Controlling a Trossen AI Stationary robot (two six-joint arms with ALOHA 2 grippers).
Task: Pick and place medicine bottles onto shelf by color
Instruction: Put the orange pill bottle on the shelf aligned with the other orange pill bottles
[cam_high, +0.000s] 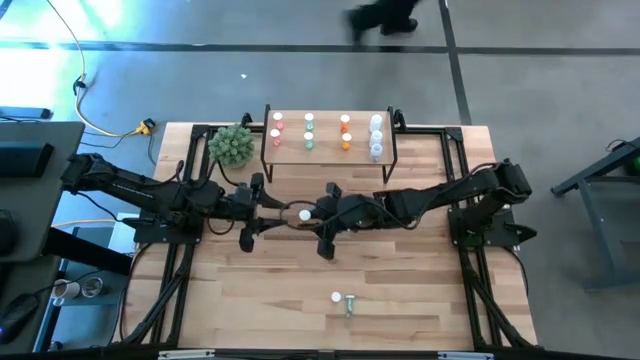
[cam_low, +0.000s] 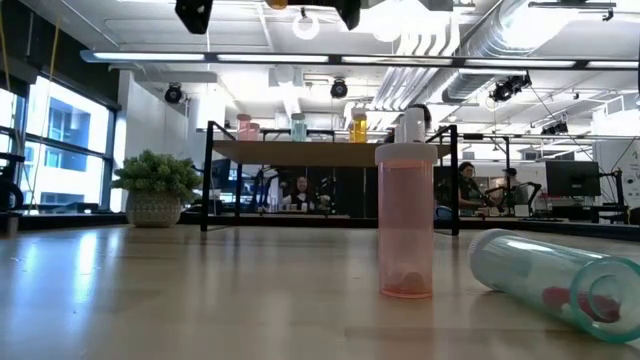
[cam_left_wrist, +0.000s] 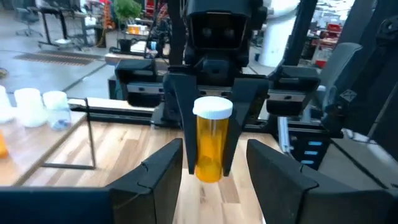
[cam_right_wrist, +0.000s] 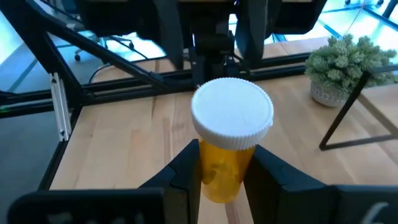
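The right gripper (cam_right_wrist: 219, 168) is closed on the orange bottle (cam_right_wrist: 227, 158), its two fingers pinching the amber body just under the white cap (cam_right_wrist: 232, 114), and it holds the bottle upright above mid-table. In the left wrist view the same bottle (cam_left_wrist: 210, 140) hangs between those fingers, cap up, base clear of the wood. The left gripper (cam_left_wrist: 208, 168) faces it from just beside, its jaws partly spread and holding nothing, the bottle standing just ahead of the gap and not yet within it.

The bottle looks light, stiff and smooth: thin hard plastic that will not give under the pads but could slip or twist if pinched off-centre. The body below the cap seems the best place to hold it, since the cap's ridged edge is wider and would keep it from sliding down.

Farther out, the shelf (cam_high: 330, 155) stands at the table's far edge with bottles already on top. A pink bottle (cam_low: 405, 222) stands and a greenish bottle (cam_low: 555, 275) lies on the table near its front edge.
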